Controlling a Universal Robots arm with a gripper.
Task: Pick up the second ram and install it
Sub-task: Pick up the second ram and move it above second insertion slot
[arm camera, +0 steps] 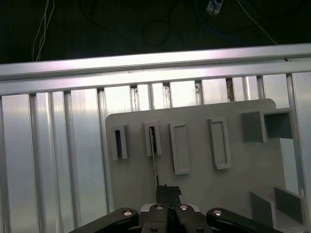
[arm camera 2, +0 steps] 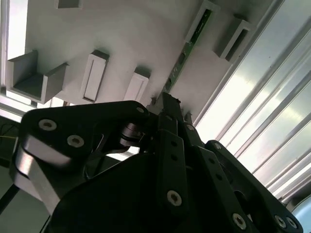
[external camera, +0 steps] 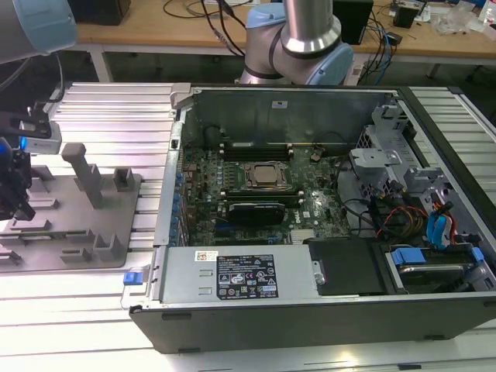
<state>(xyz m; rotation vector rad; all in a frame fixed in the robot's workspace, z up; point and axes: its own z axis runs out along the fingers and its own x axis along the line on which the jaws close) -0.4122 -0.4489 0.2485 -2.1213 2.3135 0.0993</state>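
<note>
Edge-up second ram (arm camera: 155, 165), lengthwise toward pincer (arm camera: 168, 188)

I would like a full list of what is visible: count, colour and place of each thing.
second ram: one, dark green, on edge in the holder tray, one end in the gripper.
holder tray: one, grey, on the table, exterior view's left.
computer case: one, black, open, exterior view's centre.
processor socket: one, metal-framed, inside the case.
table: one, silver, ribbed, under everything.
arms: two, blue-grey, one behind the case, one at the exterior view's upper left.
gripper: one, black, shut on the second ram.
</note>
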